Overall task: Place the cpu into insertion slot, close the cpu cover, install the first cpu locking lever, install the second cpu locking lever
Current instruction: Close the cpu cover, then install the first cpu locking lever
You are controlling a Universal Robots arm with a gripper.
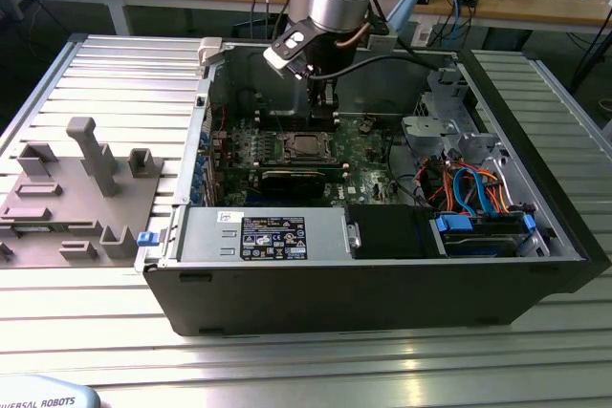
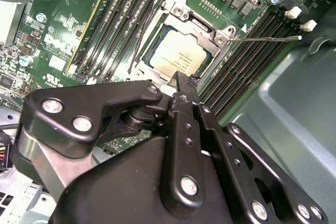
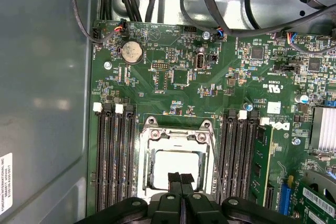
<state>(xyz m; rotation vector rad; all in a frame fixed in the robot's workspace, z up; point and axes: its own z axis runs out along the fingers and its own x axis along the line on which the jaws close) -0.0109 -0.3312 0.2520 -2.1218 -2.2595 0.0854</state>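
Two thin locking levers, one jutting out over the memory slots (image 2: 247,56) as a bright wire (image 2: 262,39) and one lying dark along the other side of the socket (image 2: 137,51), look unlatched, and I judge that the risk lies there. The cpu (image 2: 176,56) sits in the insertion slot (image 3: 144,166), and the cpu cover (image 2: 199,24) lies down around it with the chip's pale top showing through the window.

The claw (image 2: 178,81) has its fingers pressed together with nothing between them. In both wrist views its tips hang just at the near edge of the cover. In the exterior view it reaches down into the open case (image 1: 382,274) on the table (image 1: 96,64).

Such narrow, closed tips give little purchase on a springy wire (it could skid off and snap back). A slip inward would drag the tips across the chip's top or the frame. A slip outward would send the wire into the memory slots. If the cover is not fully flat, which I cannot tell, forcing a lever down could jam it or load the chip unevenly.
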